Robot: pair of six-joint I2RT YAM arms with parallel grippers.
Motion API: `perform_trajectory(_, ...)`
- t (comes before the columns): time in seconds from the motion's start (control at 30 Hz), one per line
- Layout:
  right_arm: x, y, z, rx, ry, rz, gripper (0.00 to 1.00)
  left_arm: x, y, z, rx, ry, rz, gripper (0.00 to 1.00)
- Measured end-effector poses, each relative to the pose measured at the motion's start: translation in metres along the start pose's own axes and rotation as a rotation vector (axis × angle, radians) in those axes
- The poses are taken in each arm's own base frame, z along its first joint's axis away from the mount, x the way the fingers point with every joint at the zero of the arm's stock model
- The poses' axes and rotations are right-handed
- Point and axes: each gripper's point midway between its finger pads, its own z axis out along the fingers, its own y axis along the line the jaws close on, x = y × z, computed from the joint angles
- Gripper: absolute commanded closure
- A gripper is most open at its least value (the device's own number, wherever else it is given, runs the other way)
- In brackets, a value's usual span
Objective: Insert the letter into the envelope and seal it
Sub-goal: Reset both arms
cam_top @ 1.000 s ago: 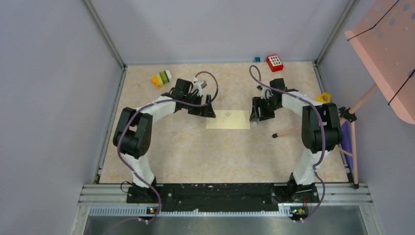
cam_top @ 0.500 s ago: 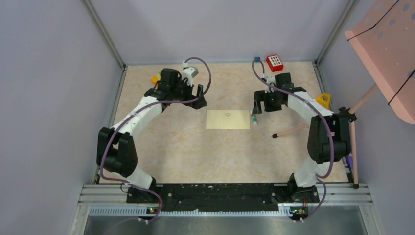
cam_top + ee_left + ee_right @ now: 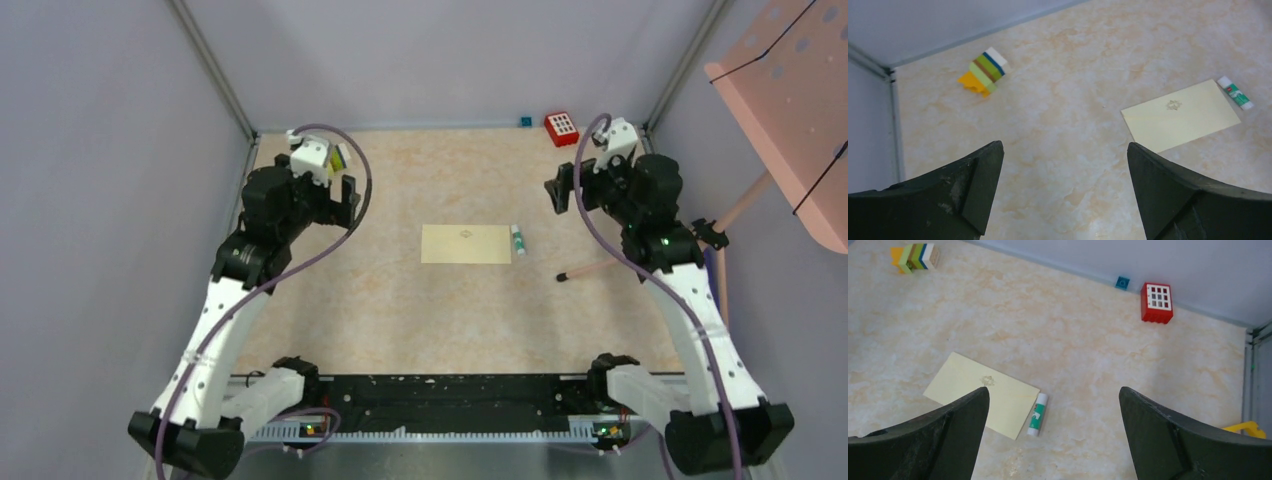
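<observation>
Left wrist view looks down between the two black fingers of the left end effector (image 3: 1063, 160). They are spread wide and there is nothing between them. The right end effector (image 3: 1054, 395) is the same: wide open and holding nothing. Both hang high over the desk (image 3: 400, 310), one well off to each side of the envelope (image 3: 466, 244). I think they are up there so they do not bump it.

The envelope lies flat in the middle of the desk, with its small mark facing up. No flap sticks up and no letter can be seen, so my guess is that the letter is inside and the flap is down. The job looks about done.

A glue stick (image 3: 1037, 414) lies just beside the envelope's right short edge, close by for sticking the flap. I cannot tell if they touch. A stack of coloured blocks (image 3: 984, 75) sits far behind the envelope to the left, and a red block (image 3: 1156, 302) far behind it to the right. They are out of the way.
</observation>
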Motion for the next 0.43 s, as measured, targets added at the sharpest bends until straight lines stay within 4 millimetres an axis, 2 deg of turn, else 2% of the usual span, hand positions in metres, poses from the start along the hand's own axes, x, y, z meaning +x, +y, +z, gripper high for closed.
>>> perform_trajectory(0.2,-0.028,0.019,-0.069,-0.006,-0.210,-0.074,0.01,-0.008,0.026,-0.069,-0.173,-0.119,0.014,0.01)
perform_trajectory(0.23,-0.030,0.022,-0.079,-0.009,-0.227,-0.084,0.01,-0.008,0.026,-0.070,-0.175,-0.121,0.014,0.01)
perform_trajectory(0.27,-0.034,0.025,-0.092,-0.010,-0.245,-0.095,0.01,-0.007,0.030,-0.097,-0.211,-0.169,0.028,0.01)
perform_trajectory(0.43,-0.057,0.028,-0.135,0.029,-0.326,-0.139,0.01,-0.002,0.037,-0.153,-0.305,-0.265,0.042,0.01)
